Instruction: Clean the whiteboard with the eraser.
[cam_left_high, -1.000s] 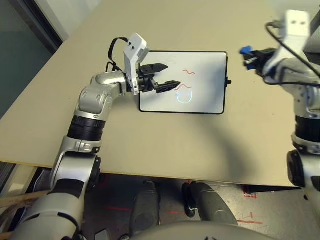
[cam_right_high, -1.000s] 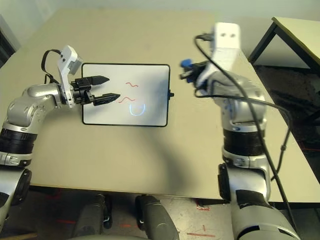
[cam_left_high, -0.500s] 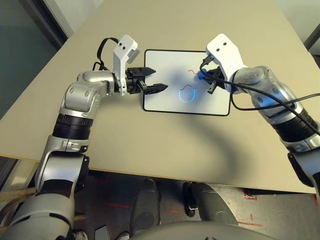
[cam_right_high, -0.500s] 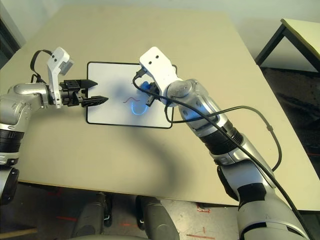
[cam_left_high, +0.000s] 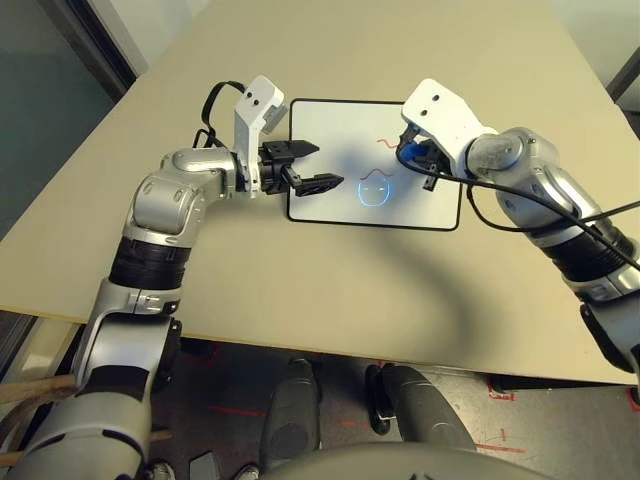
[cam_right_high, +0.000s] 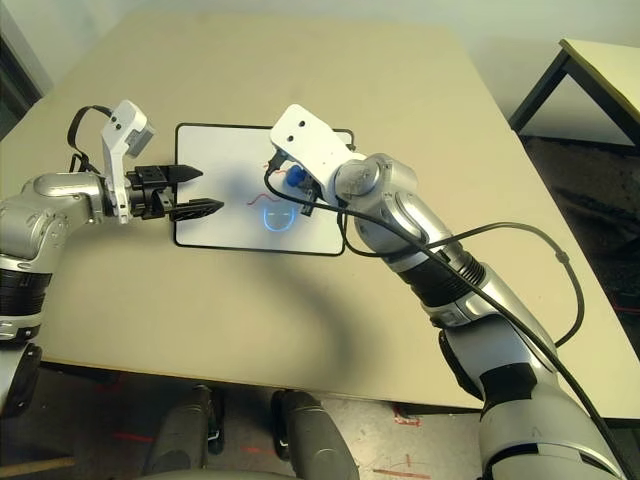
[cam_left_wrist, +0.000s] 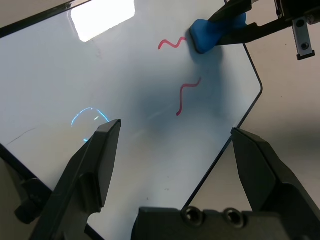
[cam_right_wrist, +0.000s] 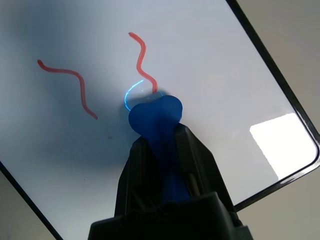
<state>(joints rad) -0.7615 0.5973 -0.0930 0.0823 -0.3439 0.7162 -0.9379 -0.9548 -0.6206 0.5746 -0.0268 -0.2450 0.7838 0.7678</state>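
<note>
- Item: flat white rectangular whiteboard (cam_left_high: 340, 150) with a thin black frame and rounded corners; you find it lying flat on the beige table (cam_left_high: 300, 270), between the two arms
- Marks on it: two red squiggles (cam_left_wrist: 182, 92), neither wiped off yet
- Item: small bright blue eraser (cam_right_wrist: 157, 125) with a pinched waist; your right gripper (cam_right_wrist: 162, 165) is clamped on its waist, the free end poised over the board near the end of a red squiggle; contact cannot be told
- Left gripper (cam_left_high: 312, 166): spread wide, holding nothing, hovering over the board's near-left edge
- Handling, as a judgement: the eraser looks light and soft, so keep your hold at the waist; the board looks light, stiff and likely to slide, so brace its frame, not the face
</note>
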